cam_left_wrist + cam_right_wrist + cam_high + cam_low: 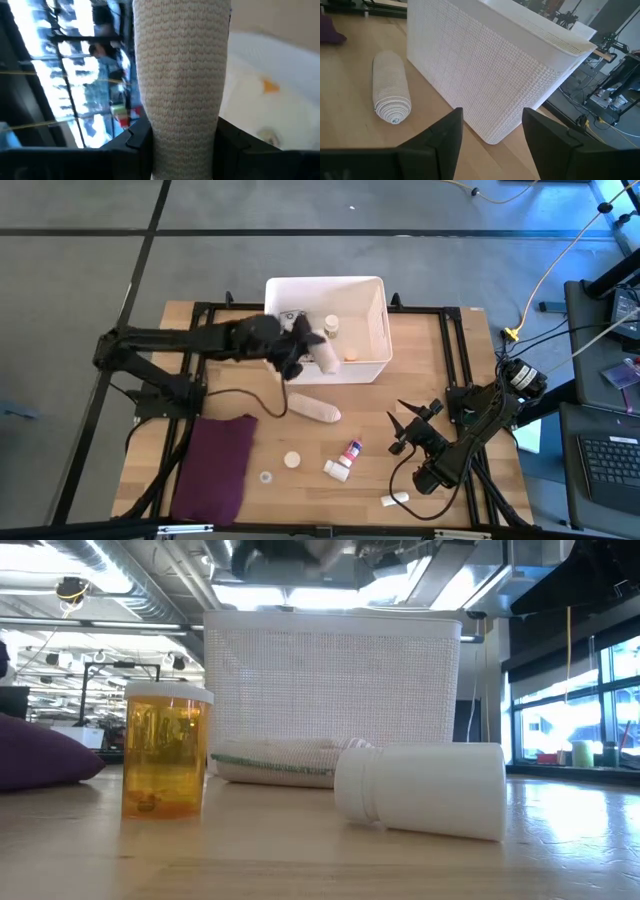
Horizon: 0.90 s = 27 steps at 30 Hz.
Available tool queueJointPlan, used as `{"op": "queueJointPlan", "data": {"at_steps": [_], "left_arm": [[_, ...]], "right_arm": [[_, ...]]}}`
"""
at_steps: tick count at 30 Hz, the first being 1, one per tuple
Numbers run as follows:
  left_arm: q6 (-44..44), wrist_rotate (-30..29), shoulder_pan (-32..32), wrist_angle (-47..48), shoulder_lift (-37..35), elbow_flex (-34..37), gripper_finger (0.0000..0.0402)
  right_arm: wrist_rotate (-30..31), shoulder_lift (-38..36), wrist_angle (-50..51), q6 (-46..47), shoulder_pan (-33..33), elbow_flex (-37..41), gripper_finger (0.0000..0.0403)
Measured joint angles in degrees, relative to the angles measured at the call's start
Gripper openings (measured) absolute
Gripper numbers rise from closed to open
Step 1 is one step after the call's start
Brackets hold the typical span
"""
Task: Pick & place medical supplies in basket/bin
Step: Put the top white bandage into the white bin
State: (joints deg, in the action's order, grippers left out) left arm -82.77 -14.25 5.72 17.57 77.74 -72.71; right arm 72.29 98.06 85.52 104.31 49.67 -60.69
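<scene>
The white bin (pixel 375 310) stands at the table's far middle, with a small bottle (pixel 331 326) and other small things inside. My left gripper (pixel 300 345) is over the bin's near left part, shut on a beige knitted bandage roll (pixel 322 357). A second beige roll (pixel 315 410) lies on its side on the table just in front of the bin, and also shows in the right wrist view (pixel 391 92). My right gripper (pixel 405 430) is open and empty at the near right, pointing toward the bin (pixel 490 70). My left gripper (pixel 182 145) pinches the beige roll between its two fingers (pixel 140 145), on the roll's round sides near one end (pixel 182 120). The fingers lie across the roll, which sticks out ahead of them. The roll is lifted clear, over the bin's near edge.
A maroon cloth (pixel 215 465) lies at the near left. An amber bottle with a white cap (pixel 165 750), a white bottle lying on its side (pixel 420 790), a small tube (pixel 352 448), a small ring (pixel 266 477) and a white piece (pixel 395 498) lie near the front edge.
</scene>
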Motion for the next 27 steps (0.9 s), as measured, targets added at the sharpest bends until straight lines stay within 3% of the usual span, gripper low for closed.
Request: {"op": "queueJointPlan", "data": {"at_steps": [3,12,27], "left_arm": [[0.0,0.6,4.7,-0.5,1.9,0.0,0.013],[-1.0,9.7,14.3,-0.6,8.3,0.0,0.0129],[-15.0,9.9,17.7,-1.6,21.8,0.0,0.0129]], "right_arm": [[0.0,0.0,0.0,0.0,0.0,0.0,0.0207],[0.0,0.0,0.2,0.0,0.0,0.0,0.0207],[0.0,0.0,0.2,-0.9,0.0,0.0,0.0207]]}}
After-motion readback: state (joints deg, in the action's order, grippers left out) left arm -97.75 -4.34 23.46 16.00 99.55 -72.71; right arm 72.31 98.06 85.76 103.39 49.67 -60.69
